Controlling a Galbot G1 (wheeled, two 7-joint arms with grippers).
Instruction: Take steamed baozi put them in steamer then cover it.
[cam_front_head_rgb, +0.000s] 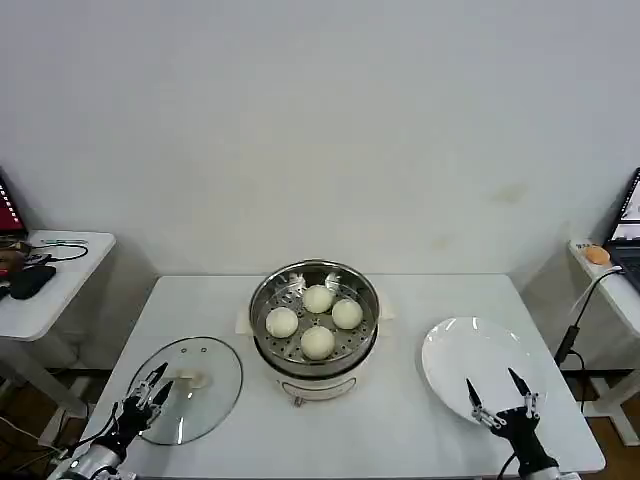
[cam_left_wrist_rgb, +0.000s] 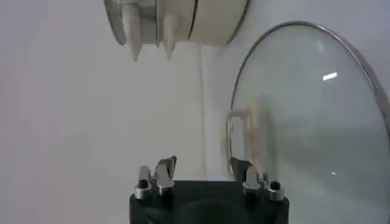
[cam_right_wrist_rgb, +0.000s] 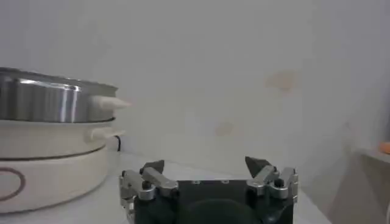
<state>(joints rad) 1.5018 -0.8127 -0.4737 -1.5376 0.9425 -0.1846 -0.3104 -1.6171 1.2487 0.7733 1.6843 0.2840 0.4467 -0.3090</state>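
— Left gripper, jaws apart, sits lower left at the glass lid lying flat on the bench. Next?

— Straddle its white handle, close squarely, lift level, then lower onto the steamer holding four baozi.

— Right gripper?

— Spread, idle, lower right by the white plate.

White table: steamer, cover, plate

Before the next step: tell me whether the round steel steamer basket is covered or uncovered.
Uncovered. The shiny steel steamer stands open-topped with four off-white buns visible inside, while the clear glass lid lies flat on the white table beside it.
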